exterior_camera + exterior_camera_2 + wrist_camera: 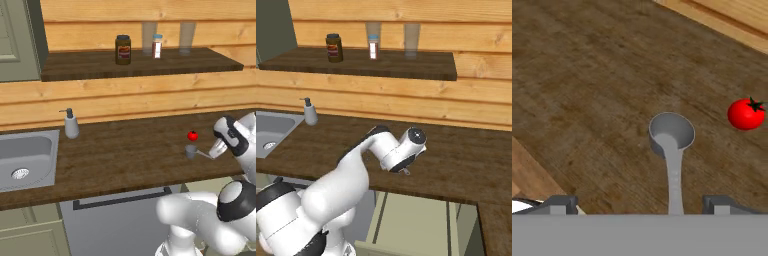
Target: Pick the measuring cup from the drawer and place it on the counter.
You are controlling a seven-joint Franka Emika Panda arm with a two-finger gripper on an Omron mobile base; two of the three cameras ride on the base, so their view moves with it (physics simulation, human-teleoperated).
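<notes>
Gripper (639, 204), its jaws spread apart either side of the thin handle, hovers over the small grey metal measuring cup (671, 132), upright on the dark wooden worktop (587, 75), apparently just set down.

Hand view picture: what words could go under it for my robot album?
A grey measuring cup sits upright on the dark wood counter, handle between the open end effector, red tomato nearby.

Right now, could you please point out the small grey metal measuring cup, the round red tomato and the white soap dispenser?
Small grey metal measuring cup (671, 131): hand view, bowl.
Round red tomato (745, 113): hand view, body.
White soap dispenser (71, 125): left base view, bottle body.
</notes>
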